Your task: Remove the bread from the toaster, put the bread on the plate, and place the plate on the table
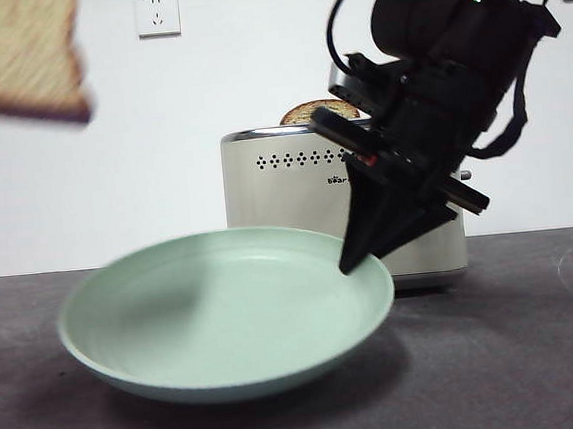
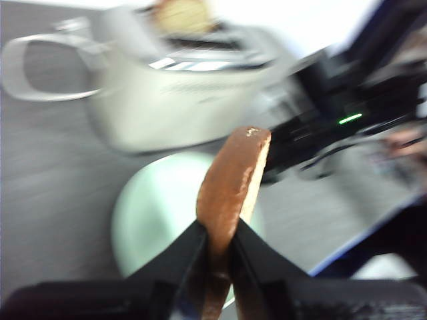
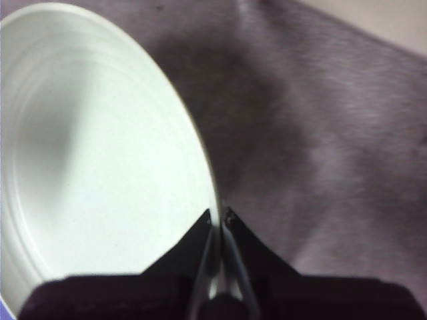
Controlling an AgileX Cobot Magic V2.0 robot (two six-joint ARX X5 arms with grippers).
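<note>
Nearest to us, we are seeing the dark grey matte table (image 1: 541,373), faintly scuffed, carrying the round, shallow, pale mint-green plate (image 1: 225,315). The plate is sitting tilted, its rim on the toaster's side raised. The right gripper (image 3: 218,220) is pinching that raised rim, its two black jaws closed to a thin slit on the smooth edge; in the front view this gripper (image 1: 356,259) is reaching down from the upper right, big and dark.

Higher up, the left gripper (image 2: 217,233) is clamping the flat slice of bread (image 2: 230,183) by its lower edge, jaws nearly together on the brown crust, with the slice standing upright above the plate (image 2: 160,213). In the front view the bread (image 1: 17,57) is showing its pale tan, speckled crumb and darker crust, blurred, at the top left corner, well above the table.

Farther back, the boxy cream-beige toaster (image 1: 295,199) with a chrome top rim and a row of small dark holes is standing behind the plate. A second, dome-topped slice (image 1: 320,111) is poking out of its slot.
</note>
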